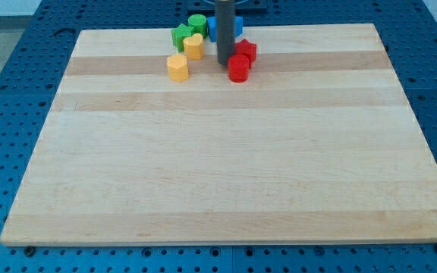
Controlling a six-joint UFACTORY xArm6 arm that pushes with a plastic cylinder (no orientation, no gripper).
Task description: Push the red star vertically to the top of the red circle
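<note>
The red star lies near the view's top, just above and slightly right of the red circle, and touches it. My tip is at the left of both red blocks, close beside them. The rod rises from there to the view's top edge and hides part of the blue block behind it.
A blue block sits behind the rod. A green circle and a green star lie left of it. A yellow heart and a yellow hexagon lie below those. The wooden board rests on a blue pegboard.
</note>
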